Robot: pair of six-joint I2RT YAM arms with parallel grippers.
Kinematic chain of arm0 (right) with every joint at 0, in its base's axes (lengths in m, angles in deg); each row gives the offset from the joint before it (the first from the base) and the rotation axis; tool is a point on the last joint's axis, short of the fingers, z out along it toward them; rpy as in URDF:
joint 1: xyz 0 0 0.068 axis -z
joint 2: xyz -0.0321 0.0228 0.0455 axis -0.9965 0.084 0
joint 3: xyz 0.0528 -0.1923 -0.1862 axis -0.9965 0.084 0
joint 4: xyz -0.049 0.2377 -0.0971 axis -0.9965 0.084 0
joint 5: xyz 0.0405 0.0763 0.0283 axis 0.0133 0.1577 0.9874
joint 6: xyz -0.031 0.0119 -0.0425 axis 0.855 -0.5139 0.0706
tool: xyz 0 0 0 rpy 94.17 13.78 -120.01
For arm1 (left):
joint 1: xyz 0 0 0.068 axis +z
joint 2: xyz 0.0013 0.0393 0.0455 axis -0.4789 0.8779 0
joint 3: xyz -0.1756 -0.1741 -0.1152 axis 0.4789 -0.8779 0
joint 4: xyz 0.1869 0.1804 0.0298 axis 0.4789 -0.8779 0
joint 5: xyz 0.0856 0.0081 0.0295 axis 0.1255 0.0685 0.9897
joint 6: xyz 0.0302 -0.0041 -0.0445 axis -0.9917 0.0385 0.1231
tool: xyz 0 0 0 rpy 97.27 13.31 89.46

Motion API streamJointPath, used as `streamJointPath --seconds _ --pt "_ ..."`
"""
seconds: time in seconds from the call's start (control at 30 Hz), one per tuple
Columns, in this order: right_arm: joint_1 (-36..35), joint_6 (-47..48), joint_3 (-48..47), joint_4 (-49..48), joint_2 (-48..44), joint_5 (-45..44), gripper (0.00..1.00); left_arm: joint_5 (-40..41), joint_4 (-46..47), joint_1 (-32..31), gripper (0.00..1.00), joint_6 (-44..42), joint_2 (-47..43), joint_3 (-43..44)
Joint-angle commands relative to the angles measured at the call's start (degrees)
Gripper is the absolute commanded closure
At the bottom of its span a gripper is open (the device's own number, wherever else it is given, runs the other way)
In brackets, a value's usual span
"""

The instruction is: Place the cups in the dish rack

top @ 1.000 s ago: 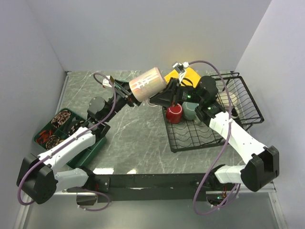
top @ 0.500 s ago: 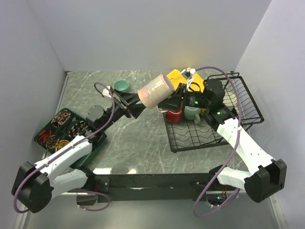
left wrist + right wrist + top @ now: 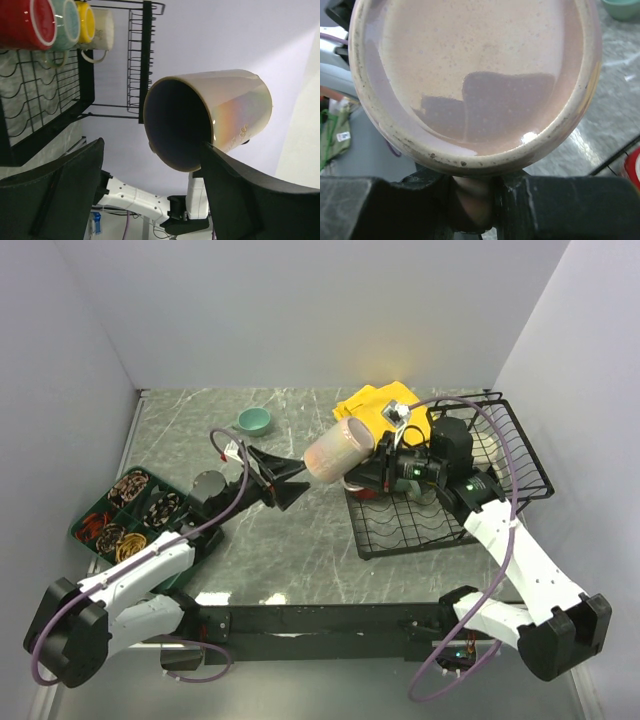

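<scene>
Beige-pink mug (image 3: 338, 448) is held on its side in the air above the table, just beside the left edge of the dish rack (image 3: 415, 546), mouth turned toward the left gripper (image 3: 297, 483). Its handle (image 3: 472, 202) is pinched by the right gripper (image 3: 380, 458). Left gripper's jaws are spread wide just beside the rim — contact cannot be told. Red mug (image 3: 25, 22), grey-teal mug (image 3: 65, 25), yellow mug (image 3: 86, 22) and cream mug (image 3: 102, 27) are seen in the rack. Small teal cup (image 3: 254, 421) is seen on the table near its far edge.
</scene>
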Motion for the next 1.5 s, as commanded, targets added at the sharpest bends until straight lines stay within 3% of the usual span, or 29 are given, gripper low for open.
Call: streamJointPath --seconds 0.0,0.83,1.47 --pt "0.95 6.54 0.16 0.44 -3.68 -3.02 1.00 -0.93 0.78 0.08 0.17 -2.58 -3.82 -1.03" --pt "3.85 24.92 9.39 13.62 -15.10 -13.83 1.00 1.36 -18.03 6.05 0.13 -12.69 -22.27 -5.69" --pt "7.72 32.65 15.55 18.37 -21.53 -19.89 1.00 0.66 -20.41 7.20 0.13 -13.22 -28.52 -10.26"
